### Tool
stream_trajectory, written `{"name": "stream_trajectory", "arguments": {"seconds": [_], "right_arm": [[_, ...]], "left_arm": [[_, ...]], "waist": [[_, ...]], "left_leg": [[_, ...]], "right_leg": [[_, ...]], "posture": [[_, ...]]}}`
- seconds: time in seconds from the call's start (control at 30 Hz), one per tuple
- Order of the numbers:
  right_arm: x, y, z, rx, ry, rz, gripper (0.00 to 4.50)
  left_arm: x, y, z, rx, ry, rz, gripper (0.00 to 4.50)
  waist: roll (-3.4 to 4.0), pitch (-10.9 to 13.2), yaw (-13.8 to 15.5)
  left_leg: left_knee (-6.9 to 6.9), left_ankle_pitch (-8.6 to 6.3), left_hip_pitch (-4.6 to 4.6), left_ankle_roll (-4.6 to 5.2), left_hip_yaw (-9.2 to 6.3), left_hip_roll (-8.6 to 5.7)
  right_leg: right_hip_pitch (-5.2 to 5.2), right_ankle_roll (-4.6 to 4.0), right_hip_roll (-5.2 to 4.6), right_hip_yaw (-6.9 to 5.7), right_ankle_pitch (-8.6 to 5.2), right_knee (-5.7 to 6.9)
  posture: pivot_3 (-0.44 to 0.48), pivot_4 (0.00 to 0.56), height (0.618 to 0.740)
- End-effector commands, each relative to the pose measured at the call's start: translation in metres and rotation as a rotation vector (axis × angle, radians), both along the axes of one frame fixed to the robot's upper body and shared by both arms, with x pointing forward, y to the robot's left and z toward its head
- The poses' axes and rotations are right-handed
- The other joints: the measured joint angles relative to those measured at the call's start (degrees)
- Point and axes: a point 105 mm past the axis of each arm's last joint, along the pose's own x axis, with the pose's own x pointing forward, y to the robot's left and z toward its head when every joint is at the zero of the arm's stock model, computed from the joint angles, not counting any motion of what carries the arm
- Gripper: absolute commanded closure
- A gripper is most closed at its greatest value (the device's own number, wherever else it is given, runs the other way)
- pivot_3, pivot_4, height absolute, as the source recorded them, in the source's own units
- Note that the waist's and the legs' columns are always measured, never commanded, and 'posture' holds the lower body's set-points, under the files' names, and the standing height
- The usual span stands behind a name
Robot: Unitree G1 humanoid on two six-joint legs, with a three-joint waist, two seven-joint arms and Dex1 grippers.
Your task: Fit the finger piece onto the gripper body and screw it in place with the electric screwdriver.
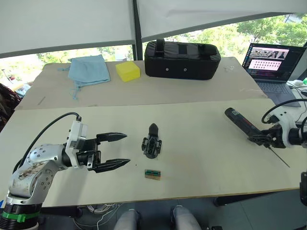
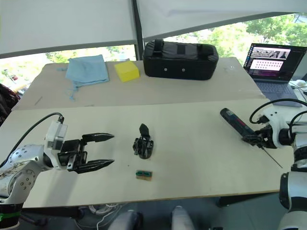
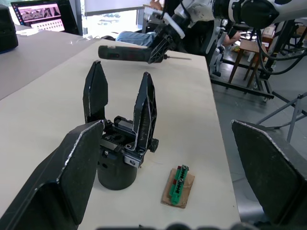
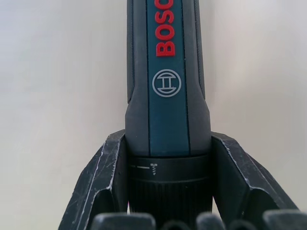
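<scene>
Nearest on the pale wooden desk (image 1: 201,158), at about 6 o'clock, lies a small green-and-brown block (image 1: 152,174). Just past it stands the gripper body (image 1: 151,146), a small chunky black piece with a round base and silvery bits. In the left wrist view two flat black pointed prongs stand up from it, and I cannot tell if one of them is the finger piece, so I cannot say where that piece is. The body looks hard and a bit heavy for its size. I think the round base is the best place to hold it, since the thin prongs could bend or slip.

At 9 o'clock the left gripper (image 1: 122,150) is wide open, holds nothing, and points at the body.

At 3 o'clock the right gripper (image 1: 263,139) is closed around the electric screwdriver (image 1: 242,121), a thick black and blue pen-shaped tool, near its thin metal bit. It looks stiff and smooth, so it needs a firm hold.

Far away at 12 o'clock sits a big black bag (image 1: 182,58). I cannot see what is inside.
</scene>
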Motion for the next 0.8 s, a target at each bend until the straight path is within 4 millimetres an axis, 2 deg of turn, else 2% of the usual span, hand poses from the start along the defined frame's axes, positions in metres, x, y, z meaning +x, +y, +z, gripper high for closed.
{"name": "stream_trajectory", "arguments": {"seconds": [0.03,0.17,0.27,0.37,0.53,0.77,0.8], "right_arm": [[-0.016,0.032,0.041,0.013,-0.083,0.182,2.58],[-0.044,0.081,0.033,-0.020,-0.075,0.317,2.58],[-0.056,0.106,0.023,0.004,-0.077,0.342,2.58],[-0.063,0.127,0.003,0.009,-0.072,0.366,2.58],[-0.068,0.138,-0.021,-0.001,-0.047,0.381,2.58],[-0.073,0.133,-0.042,0.011,0.080,0.356,2.58],[-0.075,0.134,-0.042,0.010,0.098,0.377,2.08]], "left_arm": [[-0.003,0.005,-0.002,0.002,-0.047,0.000,0.00],[0.000,0.010,-0.013,0.017,-0.043,0.021,0.00],[0.002,0.011,-0.016,0.025,-0.055,0.029,0.00],[0.002,0.010,-0.017,0.025,-0.057,0.029,0.00],[0.002,0.007,-0.018,0.028,-0.063,0.031,0.00],[-0.001,0.005,-0.018,0.037,-0.069,0.032,0.00],[-0.002,0.005,-0.018,0.038,-0.069,0.032,0.00]], "waist": [[0.01,0.00,0.16],[0.02,-0.01,0.63],[0.01,0.00,0.62],[-0.04,-0.01,1.32],[-0.08,-0.01,2.08],[-0.08,-0.01,1.94],[-0.08,-0.01,1.92]], "left_leg": [[0.00,0.00,-0.02,0.00,-0.02,0.02],[0.02,0.00,0.01,0.00,-0.10,0.06],[0.20,0.00,-0.01,0.00,-0.11,0.12],[0.39,0.00,-0.07,0.00,-0.07,0.11],[0.67,-0.02,-0.28,0.01,-0.07,0.09],[0.81,-0.03,-0.36,0.04,-0.08,0.10],[0.81,-0.03,-0.36,0.04,-0.07,0.09]], "right_leg": [[-0.01,0.00,0.00,-0.01,0.00,0.03],[0.00,-0.01,0.01,-0.04,0.00,0.13],[0.00,0.00,0.06,-0.01,0.01,0.14],[0.01,0.06,0.06,-0.01,0.05,0.13],[0.00,0.14,0.06,-0.05,0.12,0.11],[-0.02,0.17,0.04,-0.08,0.18,0.08],[-0.01,0.17,0.04,-0.07,0.19,0.09]], "posture": [[0.000,0.150,0.740],[0.000,0.150,0.740],[0.000,0.150,0.740],[0.000,0.150,0.740],[0.000,0.150,0.740],[0.000,0.150,0.740],[0.000,0.150,0.740]]}}
